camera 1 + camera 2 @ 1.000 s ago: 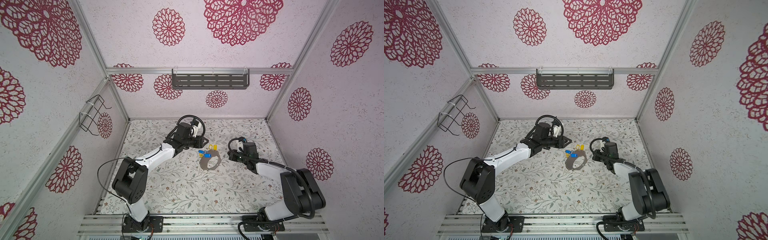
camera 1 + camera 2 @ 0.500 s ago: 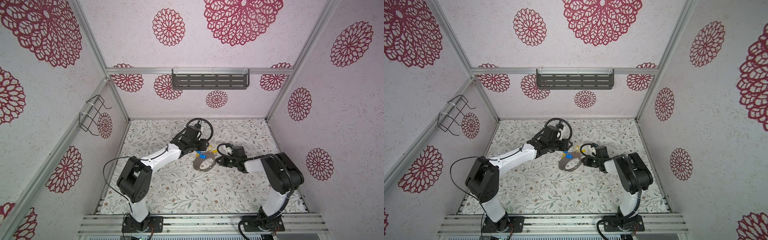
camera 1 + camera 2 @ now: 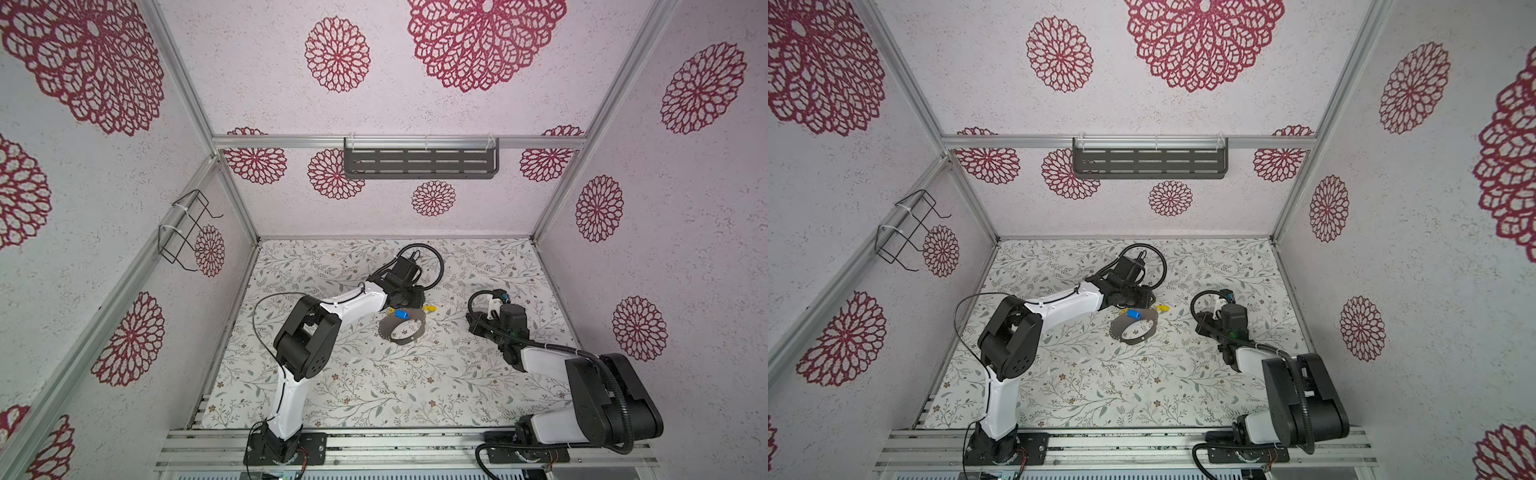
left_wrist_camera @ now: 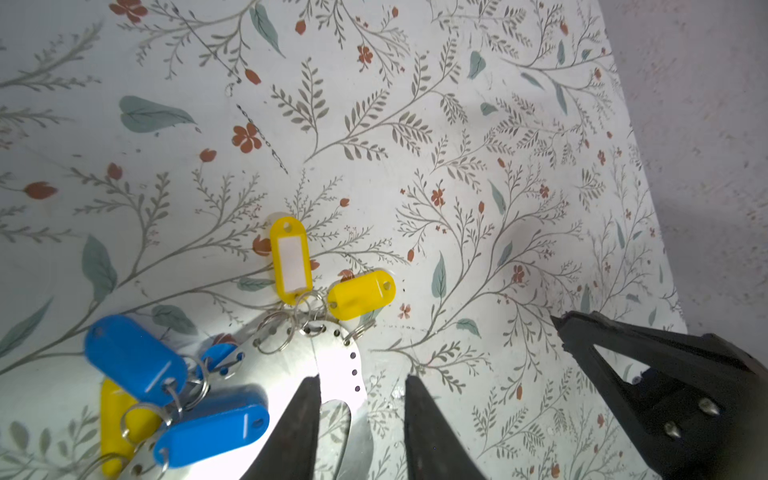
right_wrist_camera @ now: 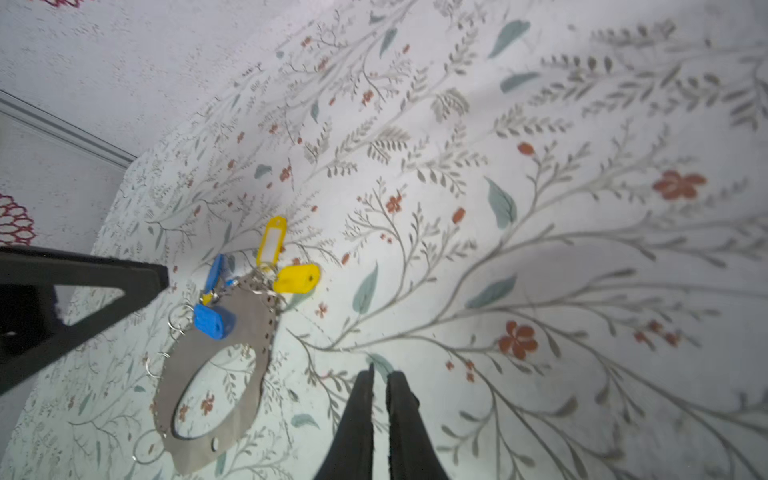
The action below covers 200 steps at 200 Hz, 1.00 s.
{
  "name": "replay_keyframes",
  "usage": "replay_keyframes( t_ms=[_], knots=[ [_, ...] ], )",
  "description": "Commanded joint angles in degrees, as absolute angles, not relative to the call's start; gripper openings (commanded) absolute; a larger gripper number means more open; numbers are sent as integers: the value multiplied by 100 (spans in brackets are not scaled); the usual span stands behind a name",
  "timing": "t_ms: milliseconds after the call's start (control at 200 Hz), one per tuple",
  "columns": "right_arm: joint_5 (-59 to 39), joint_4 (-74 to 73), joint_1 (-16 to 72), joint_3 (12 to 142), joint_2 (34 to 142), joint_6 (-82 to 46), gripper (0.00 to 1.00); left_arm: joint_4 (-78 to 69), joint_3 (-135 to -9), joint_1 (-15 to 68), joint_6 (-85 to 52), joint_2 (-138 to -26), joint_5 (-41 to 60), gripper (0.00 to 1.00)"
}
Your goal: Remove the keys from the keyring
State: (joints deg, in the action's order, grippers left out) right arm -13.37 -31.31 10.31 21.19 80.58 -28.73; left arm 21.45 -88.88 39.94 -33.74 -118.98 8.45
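In both top views we see two arms of one build. The left arm wears glossy white shells between bulky black joint housings, and a thin black cable runs beside it. The right arm, at lower right, matches and carries a ribbed black hose. The left gripper and right gripper have matte black tapering fingers. Side-on, a finger is an open triangle with two silver screws.

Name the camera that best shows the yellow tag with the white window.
Left wrist view: the yellow tag is large, sharp, window facing the camera. Right wrist view shows it smaller, slanted; both top views, only a yellow speck.
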Motion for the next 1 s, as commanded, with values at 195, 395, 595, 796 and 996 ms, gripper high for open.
replay_keyframes(
  t_ms=[195, 395, 595, 796, 996],
  knots=[
    [-940, -3643, 1054, 2030, 7768, -2887, 13, 2390, -8847, 4107, -3890, -12128, 678, 46],
    [-929, -3594, 1055, 2024, 7745, -2864, 9, 2329, -9064, 4122, -4120, -12325, 711, 46],
    [-949, -3595, 1050, 2030, 7732, -2864, 6, 2393, -9234, 4070, -4127, -12455, 799, 45],
    [-910, -3739, 1050, 2039, 7682, -2890, 3, 2643, -9523, 4008, -4073, -12621, 909, 45],
    [-87, -4598, 1109, 1803, 7462, -3207, 1, 3119, -9850, 3999, -3967, -12744, 870, 44]
  ],
)
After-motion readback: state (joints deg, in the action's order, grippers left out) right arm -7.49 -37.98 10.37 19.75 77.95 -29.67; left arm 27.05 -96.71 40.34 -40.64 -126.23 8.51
